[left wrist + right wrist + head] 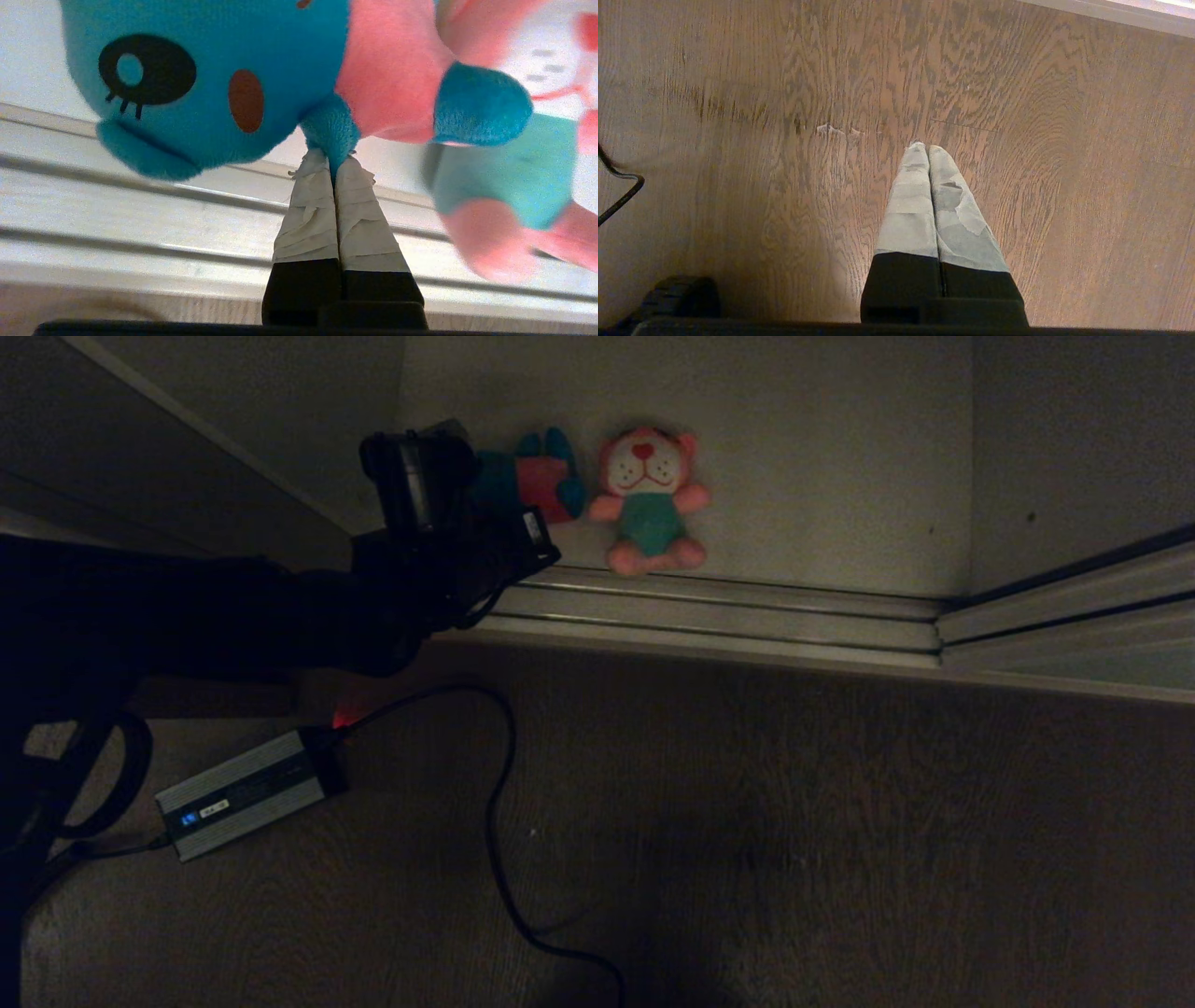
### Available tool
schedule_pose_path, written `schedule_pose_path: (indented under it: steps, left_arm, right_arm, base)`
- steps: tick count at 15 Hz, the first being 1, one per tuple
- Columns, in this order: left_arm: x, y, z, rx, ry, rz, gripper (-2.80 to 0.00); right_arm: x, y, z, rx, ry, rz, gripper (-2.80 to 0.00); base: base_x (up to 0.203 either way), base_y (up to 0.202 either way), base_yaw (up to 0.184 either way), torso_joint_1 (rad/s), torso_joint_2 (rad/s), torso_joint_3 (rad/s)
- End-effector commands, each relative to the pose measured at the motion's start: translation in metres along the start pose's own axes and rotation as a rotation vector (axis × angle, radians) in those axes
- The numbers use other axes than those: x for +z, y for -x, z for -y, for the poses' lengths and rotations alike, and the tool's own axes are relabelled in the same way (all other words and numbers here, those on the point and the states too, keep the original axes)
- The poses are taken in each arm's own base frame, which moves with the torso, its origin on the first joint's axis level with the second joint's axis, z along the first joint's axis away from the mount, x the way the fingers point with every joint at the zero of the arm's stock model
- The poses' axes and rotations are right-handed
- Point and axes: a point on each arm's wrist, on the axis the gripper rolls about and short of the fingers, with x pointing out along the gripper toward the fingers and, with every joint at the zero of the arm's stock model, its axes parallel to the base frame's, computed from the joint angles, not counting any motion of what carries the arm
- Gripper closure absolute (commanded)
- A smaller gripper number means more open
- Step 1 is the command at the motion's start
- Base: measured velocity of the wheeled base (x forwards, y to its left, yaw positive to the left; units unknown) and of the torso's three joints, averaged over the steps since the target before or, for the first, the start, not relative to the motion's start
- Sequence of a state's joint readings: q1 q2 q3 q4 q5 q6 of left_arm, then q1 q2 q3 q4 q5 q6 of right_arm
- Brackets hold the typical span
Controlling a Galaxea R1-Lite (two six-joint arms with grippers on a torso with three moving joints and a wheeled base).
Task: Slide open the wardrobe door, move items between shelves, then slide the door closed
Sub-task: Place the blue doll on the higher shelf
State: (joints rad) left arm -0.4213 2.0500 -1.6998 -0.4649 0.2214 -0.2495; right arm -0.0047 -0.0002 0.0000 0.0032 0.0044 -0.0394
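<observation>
Left jaws: I'm seeing the left gripper (334,163) pressing its taped fingers (310,210) together with only a slip of blue plush between the tips.
What they are holding: I'm pinching the blue toy (210,84) by one small limb, so the head and pink-shirted body are hanging off to the sides of the tips. I judge that a thin hold, taken because the limb is the only part slim enough for the jaws to close on.
Toy's place: in the head view the blue toy (537,476) is sitting at the gripper's tip over the bottom shelf (822,476), just behind the door tracks (728,607); whether it is touching the board I cannot tell.
Neighbour: the pink toy (651,499) is lying on its back just beside it, face up, near the tracks and untouched. I'm minding it as the likeliest thing to get knocked aside.
Left arm: I'm reaching in from the left across the tracks, the arm's dark bulk hiding the opening's left corner.
Door: the opening is standing clear, so I'm taking the sliding panel as already pushed aside.
Right jaws: the right gripper (928,151) is hanging parked over the wood floor (738,140), tips together, holding nothing.
Floor: a power brick (245,791) and its cable (495,821) are lying below the left arm.
</observation>
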Motion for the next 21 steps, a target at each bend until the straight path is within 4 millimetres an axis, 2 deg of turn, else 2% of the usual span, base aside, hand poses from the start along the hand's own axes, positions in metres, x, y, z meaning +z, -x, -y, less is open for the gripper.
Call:
schedule_pose_path:
  steps: [1,5,11,17,21]
  left_arm:
    - [0.028,0.022,0.002,-0.008,-0.011,0.05,0.0]
    - [0.054,0.044,0.01,-0.031,-0.042,0.099,0.0]
    - [0.071,0.109,0.024,-0.088,-0.124,0.007,0.0]
    - [0.071,0.198,0.0,-0.099,-0.206,-0.124,0.0]
    - [0.056,0.249,-0.022,-0.095,-0.227,-0.195,0.0]
  right_arm:
    - [-0.001,0.0,0.0,0.0,0.001,-0.003,0.0]
    - [-0.001,0.0,0.0,0.0,0.001,-0.003,0.0]
    - [-0.001,0.0,0.0,0.0,0.001,-0.004,0.0]
    - [-0.001,0.0,0.0,0.0,0.001,-0.003,0.0]
    - [-0.001,0.0,0.0,0.0,0.001,-0.003,0.0]
  base:
    - [0.0,0.0,0.0,0.0,0.0,0.0]
    - [0.0,0.0,0.0,0.0,0.0,0.0]
    - [0.0,0.0,0.0,0.0,0.0,0.0]
    - [0.0,0.0,0.0,0.0,0.0,0.0]
    - [0.0,0.0,0.0,0.0,0.0,0.0]
